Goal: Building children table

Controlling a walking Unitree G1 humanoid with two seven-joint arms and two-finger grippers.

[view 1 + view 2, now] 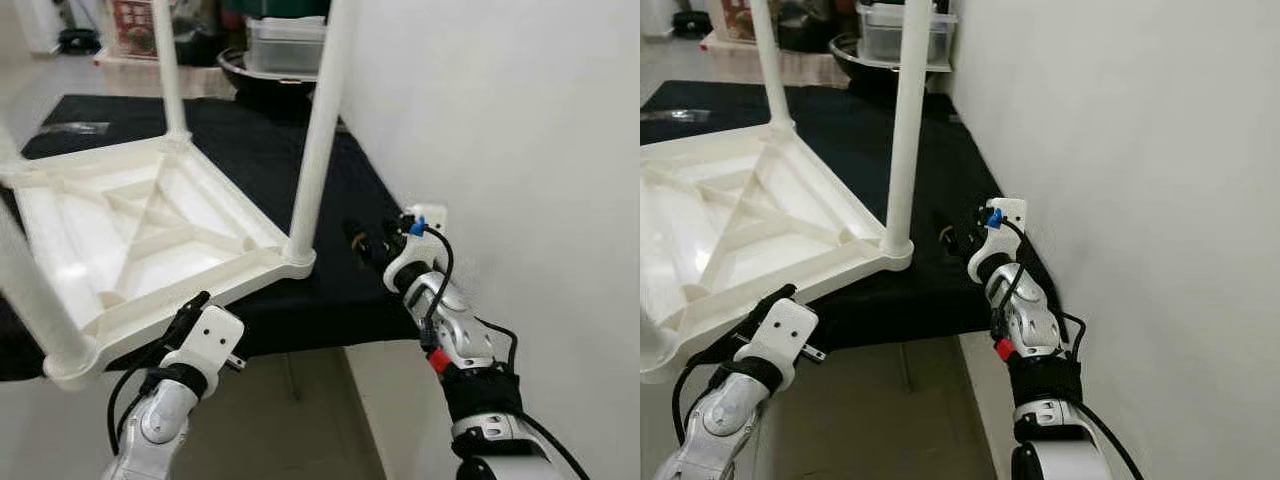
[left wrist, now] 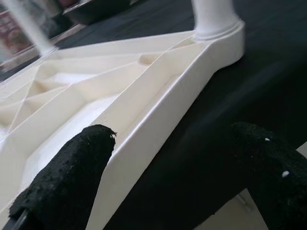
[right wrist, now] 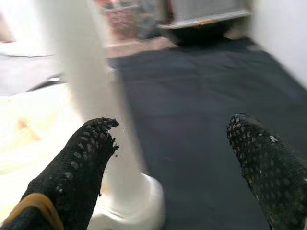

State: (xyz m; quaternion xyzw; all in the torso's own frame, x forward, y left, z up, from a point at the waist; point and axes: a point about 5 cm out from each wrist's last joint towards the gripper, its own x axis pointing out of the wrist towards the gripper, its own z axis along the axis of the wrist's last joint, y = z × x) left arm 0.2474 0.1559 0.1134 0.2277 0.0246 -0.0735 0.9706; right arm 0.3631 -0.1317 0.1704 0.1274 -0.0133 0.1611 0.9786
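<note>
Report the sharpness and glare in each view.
Eye views: sharp, with glare on the upturned white plastic table. Left wrist view: black fingertips crisp, background soft. Right wrist view: white table leg and black mat blurred.

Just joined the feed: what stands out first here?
A white plastic children's table lies upside down on a black mat, its white legs pointing up. The left gripper is open at the table's near edge, and the right gripper is open beside the nearest leg, by the white wall.

open black mat [image 1: 345, 190] between table leg [image 1: 315, 140] and wall [image 1: 520, 130]
</note>
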